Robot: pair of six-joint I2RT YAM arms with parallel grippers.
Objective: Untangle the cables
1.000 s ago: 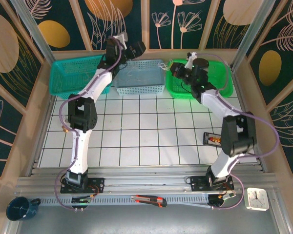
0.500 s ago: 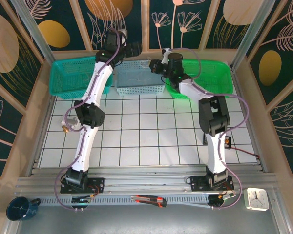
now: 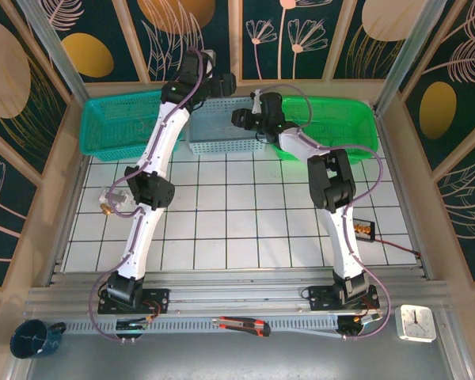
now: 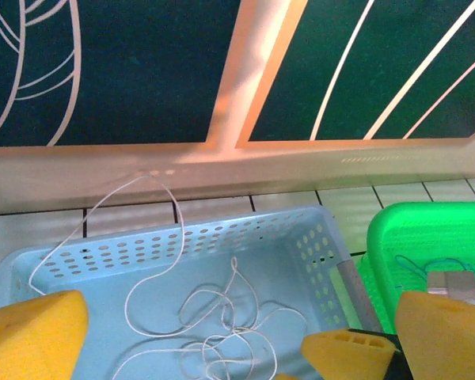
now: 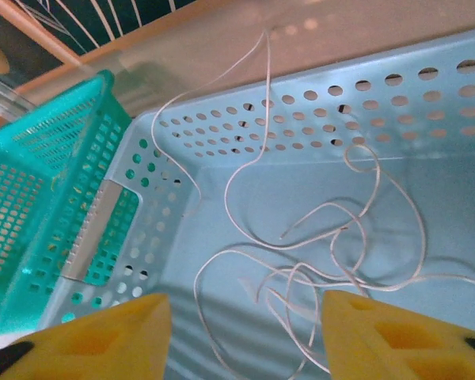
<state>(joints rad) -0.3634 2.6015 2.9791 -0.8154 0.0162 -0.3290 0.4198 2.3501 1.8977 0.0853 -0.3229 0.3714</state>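
Loosely tangled white cable [image 5: 297, 273] inside blue basket [image 5: 364, 119]

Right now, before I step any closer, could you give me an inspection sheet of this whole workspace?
Surface: white tiled table; teal basket, blue basket and green basket along its far edge.
Job's things: thin white wires lie looped in the blue basket, one strand arching over its far rim; a bluish wire lies in the green basket.
Clutter: utility knife, clock and mug at the near edge; small black part on the tiles.
Grippers: left gripper and right gripper open above the blue basket, holding nothing.
Cables: purple cables run along both arms.
Surroundings: dark patterned wall panels.
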